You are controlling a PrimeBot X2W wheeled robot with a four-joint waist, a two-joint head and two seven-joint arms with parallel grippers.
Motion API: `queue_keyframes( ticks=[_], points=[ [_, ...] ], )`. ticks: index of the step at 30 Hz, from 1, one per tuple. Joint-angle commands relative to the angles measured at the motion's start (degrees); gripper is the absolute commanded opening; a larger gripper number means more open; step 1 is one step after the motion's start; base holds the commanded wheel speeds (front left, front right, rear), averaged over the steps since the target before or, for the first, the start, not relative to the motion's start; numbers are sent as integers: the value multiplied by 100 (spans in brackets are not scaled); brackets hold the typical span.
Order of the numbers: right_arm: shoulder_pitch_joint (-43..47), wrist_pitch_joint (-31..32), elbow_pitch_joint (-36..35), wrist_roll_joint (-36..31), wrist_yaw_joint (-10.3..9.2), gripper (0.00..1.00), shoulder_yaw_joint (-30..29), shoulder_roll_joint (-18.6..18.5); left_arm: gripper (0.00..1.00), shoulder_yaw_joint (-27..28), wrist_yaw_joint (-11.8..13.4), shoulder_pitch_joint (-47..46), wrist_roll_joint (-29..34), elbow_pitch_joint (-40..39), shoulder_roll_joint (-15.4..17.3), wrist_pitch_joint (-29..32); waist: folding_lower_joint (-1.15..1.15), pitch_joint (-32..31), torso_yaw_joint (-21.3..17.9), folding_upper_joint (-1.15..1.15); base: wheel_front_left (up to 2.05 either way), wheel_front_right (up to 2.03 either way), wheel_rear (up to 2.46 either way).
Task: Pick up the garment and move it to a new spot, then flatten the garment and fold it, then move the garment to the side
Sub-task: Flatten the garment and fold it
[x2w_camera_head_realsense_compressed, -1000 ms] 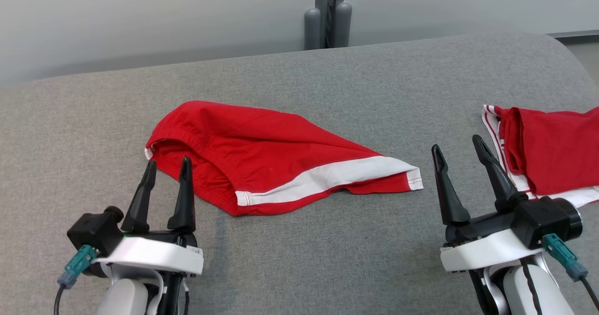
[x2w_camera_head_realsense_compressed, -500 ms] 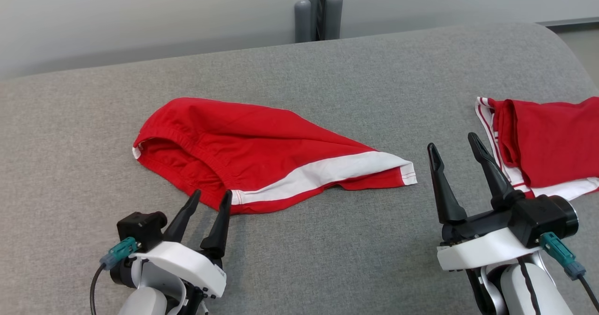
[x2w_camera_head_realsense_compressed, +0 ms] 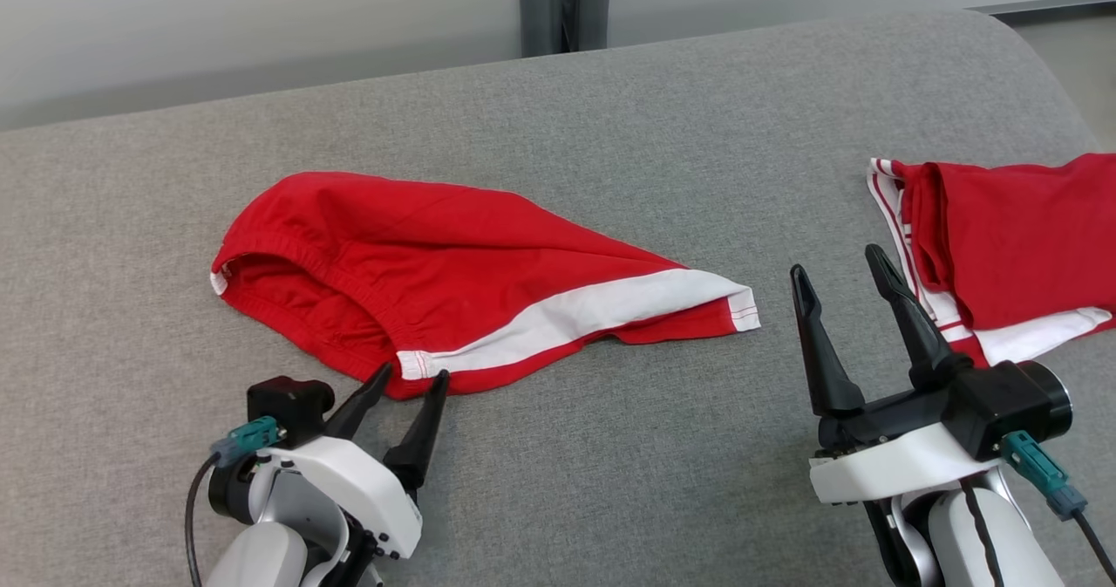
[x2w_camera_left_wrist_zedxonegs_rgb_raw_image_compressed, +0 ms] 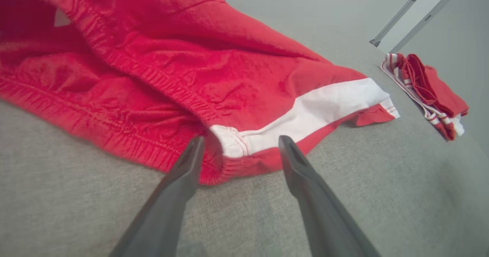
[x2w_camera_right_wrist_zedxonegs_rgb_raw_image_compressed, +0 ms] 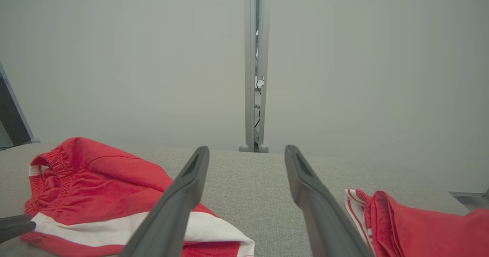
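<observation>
The garment [x2w_camera_head_realsense_compressed: 453,269] is a pair of red shorts with a white side stripe, lying crumpled on the grey table [x2w_camera_head_realsense_compressed: 610,133]; it also fills the upper left of the left wrist view [x2w_camera_left_wrist_zedxonegs_rgb_raw_image_compressed: 172,66] and lies low left in the right wrist view [x2w_camera_right_wrist_zedxonegs_rgb_raw_image_compressed: 91,188]. My left gripper [x2w_camera_head_realsense_compressed: 414,376] stands open at the garment's near edge, its fingertips straddling the waistband corner where the white stripe ends [x2w_camera_left_wrist_zedxonegs_rgb_raw_image_compressed: 238,142]. My right gripper [x2w_camera_head_realsense_compressed: 837,260] is open above bare table, right of the garment's leg hem, holding nothing.
A second red-and-white garment [x2w_camera_head_realsense_compressed: 1003,247] lies folded at the table's right edge, close beside my right gripper, and shows far right in the left wrist view [x2w_camera_left_wrist_zedxonegs_rgb_raw_image_compressed: 424,85]. A grey post [x2w_camera_head_realsense_compressed: 565,3] stands behind the table's far edge.
The camera has shifted, so the scene sits lower-left to upper-right differently. My left gripper has swung right and down from the waistband's left part to its near corner. The right gripper kept its pose.
</observation>
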Motion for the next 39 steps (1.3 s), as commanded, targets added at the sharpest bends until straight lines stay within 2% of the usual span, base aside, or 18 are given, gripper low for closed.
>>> queue_keyframes(
  ticks=[1,14,15,16,17,18,26,33,39],
  points=[
    [-67,0,-12,36,0,100,-7,-27,100,-43,-27,-128,26,30,56,42,0,17,-25,0,0,0,0],
    [-70,0,20,43,0,100,6,-26,99,-13,32,-289,-134,223,94,120,0,117,-158,0,0,0,0],
    [-71,0,26,36,0,100,0,-26,75,-11,30,-292,-148,231,91,115,0,116,-162,0,0,0,0],
    [-71,0,30,35,0,100,-2,-26,44,-10,26,-287,-192,240,78,131,0,112,-165,0,0,0,0],
    [-68,0,33,35,0,100,-1,-26,17,-21,18,-283,-220,244,75,157,0,109,-169,0,0,0,0],
    [-64,0,37,33,0,100,-2,-26,0,-36,11,-281,-245,243,82,167,0,104,-171,0,0,0,0],
    [19,0,261,91,0,100,-153,-29,0,-15,20,-246,-315,154,46,-28,0,72,-107,0,0,0,0],
    [-121,2,1458,733,0,100,-482,-27,0,-103,0,-228,-352,17,29,-176,0,30,140,0,0,0,0],
    [-468,56,2234,758,0,100,-391,-29,0,-170,-12,-181,-369,-109,58,-206,0,3,382,0,0,0,0]
  ],
)
